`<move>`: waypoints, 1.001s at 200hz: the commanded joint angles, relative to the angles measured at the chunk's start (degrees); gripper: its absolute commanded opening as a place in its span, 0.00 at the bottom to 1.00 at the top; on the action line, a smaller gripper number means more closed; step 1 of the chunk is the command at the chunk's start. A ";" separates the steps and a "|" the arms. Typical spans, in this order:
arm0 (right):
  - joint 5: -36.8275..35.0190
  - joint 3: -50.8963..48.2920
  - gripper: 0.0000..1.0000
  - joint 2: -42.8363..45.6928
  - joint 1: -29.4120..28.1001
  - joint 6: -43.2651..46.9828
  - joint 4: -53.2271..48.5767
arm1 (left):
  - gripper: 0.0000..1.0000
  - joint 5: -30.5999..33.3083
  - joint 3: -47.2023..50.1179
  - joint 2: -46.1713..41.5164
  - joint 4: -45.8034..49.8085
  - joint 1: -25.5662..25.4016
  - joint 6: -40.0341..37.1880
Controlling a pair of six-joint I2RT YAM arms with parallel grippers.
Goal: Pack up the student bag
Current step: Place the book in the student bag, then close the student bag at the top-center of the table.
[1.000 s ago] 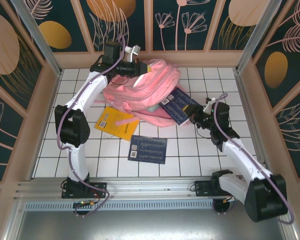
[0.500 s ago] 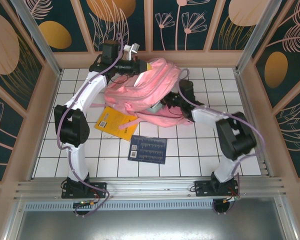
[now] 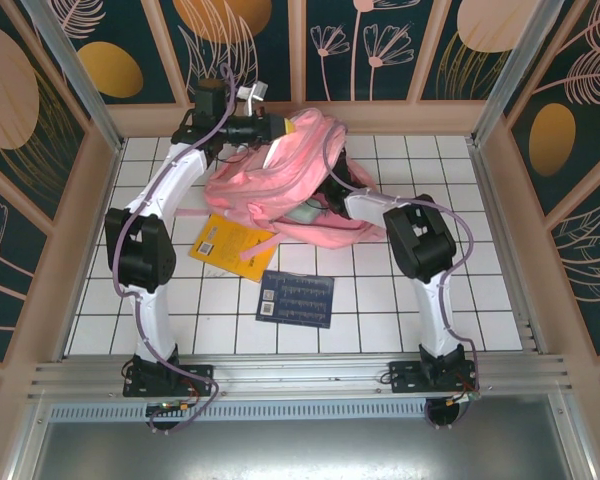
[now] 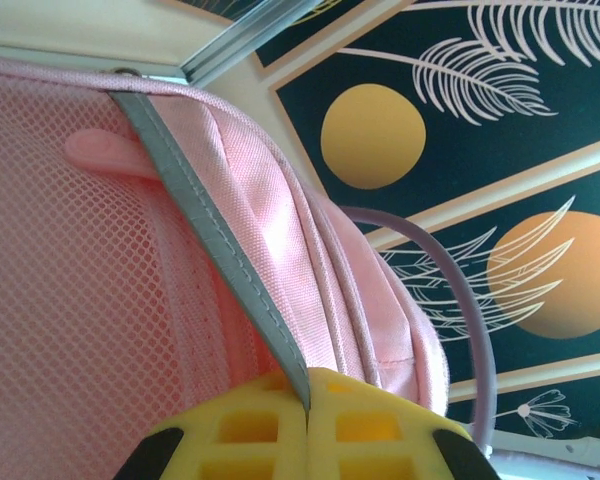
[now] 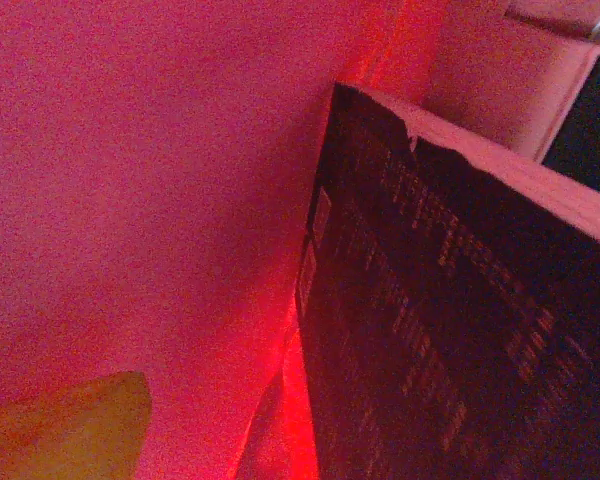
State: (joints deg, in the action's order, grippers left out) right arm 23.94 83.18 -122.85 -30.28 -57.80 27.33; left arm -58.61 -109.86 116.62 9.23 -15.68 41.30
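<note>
Student bag (image 3: 280, 180) is showing soft pink all over; up close its mesh panel (image 4: 80, 300) is reading pink with a fine net weave, and a grey reflective stripe (image 4: 215, 240) is crossing the pink fabric. Left gripper (image 4: 308, 425) is showing yellow fingers (image 4: 250, 430). Yellow book (image 3: 232, 246), left-front of the bag, is carrying a small white label; dark blue book (image 3: 296, 297), in front of the bag, is carrying pale print rows. In the right wrist view, fabric (image 5: 130, 180) is glowing red-pink, and a dark cover (image 5: 450, 330) is carrying faint rows of print. Table (image 3: 380, 310) under the bag is showing white tiles with dark grid lines. Walls (image 3: 380, 50) behind the bag are showing dark teal with orange discs and pale leaf outlines
</note>
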 commanded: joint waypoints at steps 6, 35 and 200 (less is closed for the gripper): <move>-3.33 -6.96 0.85 9.96 0.25 6.89 -2.43 | 0.00 -4.19 -2.38 0.03 -8.80 0.57 2.45; -3.86 -14.66 0.85 17.62 2.14 9.41 -3.98 | 0.00 -3.20 -3.19 1.18 -8.72 0.74 2.57; -34.06 -42.58 0.78 68.62 -1.30 22.67 -33.99 | 0.45 13.10 1.97 1.09 4.62 -4.80 -6.66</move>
State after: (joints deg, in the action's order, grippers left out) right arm -12.34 40.42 -56.07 -29.08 -42.19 -3.49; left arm -51.16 -108.97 122.85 8.51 -20.10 39.97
